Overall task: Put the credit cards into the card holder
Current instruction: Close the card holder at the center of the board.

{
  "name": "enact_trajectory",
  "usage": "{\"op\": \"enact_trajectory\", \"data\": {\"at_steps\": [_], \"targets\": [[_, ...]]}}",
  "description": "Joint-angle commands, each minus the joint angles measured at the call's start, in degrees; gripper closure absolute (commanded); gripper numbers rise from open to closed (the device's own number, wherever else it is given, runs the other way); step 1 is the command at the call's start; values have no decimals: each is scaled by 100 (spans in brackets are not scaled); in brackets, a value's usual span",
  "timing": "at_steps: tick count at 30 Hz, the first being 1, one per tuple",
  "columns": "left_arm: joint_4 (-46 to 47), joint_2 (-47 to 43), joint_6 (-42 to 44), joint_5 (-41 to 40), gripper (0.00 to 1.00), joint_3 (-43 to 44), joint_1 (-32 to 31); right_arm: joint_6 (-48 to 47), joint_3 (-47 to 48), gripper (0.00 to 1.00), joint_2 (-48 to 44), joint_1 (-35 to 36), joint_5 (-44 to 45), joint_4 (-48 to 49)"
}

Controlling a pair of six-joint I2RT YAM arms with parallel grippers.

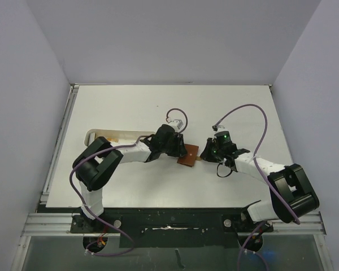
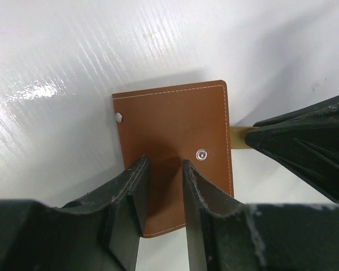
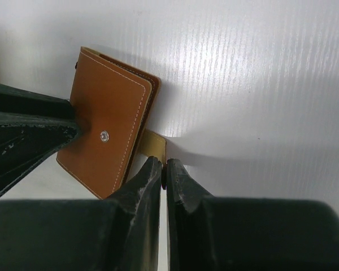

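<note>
The card holder (image 1: 187,155) is a brown leather wallet lying flat at the table's middle. In the left wrist view the card holder (image 2: 175,124) shows white stitching and two snaps. My left gripper (image 1: 179,149) stands over its near half, jaws (image 2: 161,169) partly apart with only leather showing between them. A yellow credit card (image 2: 238,137) pokes a short way out of the holder's right edge. My right gripper (image 3: 164,166) is shut, its tips meeting the exposed end of that credit card (image 3: 152,145). The rest of the card is hidden inside the holder (image 3: 104,113).
A long white oblong tray (image 1: 116,134) lies behind the left arm at the left. Purple cables (image 1: 254,113) loop above both wrists. Grey walls close the table on three sides.
</note>
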Motion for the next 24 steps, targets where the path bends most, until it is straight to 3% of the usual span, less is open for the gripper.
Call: {"op": "enact_trajectory", "data": {"at_steps": [1, 12, 16, 20, 24], "targets": [[-331, -61, -382, -195, 72, -115, -166, -133, 261, 97, 30, -53, -153, 3], [-291, -376, -1408, -445, 73, -471, -317, 662, 224, 78, 135, -55, -885, 526], [-289, -468, -1592, -558, 72, -545, -358, 964, 166, 79, 251, -57, -1082, 839], [-313, -608, -1732, -522, 72, -517, -334, 1040, 131, 91, 212, -79, -991, 861], [-366, -706, -1626, -457, 72, -259, -213, 964, 147, 96, 211, -80, -835, 777]]}}
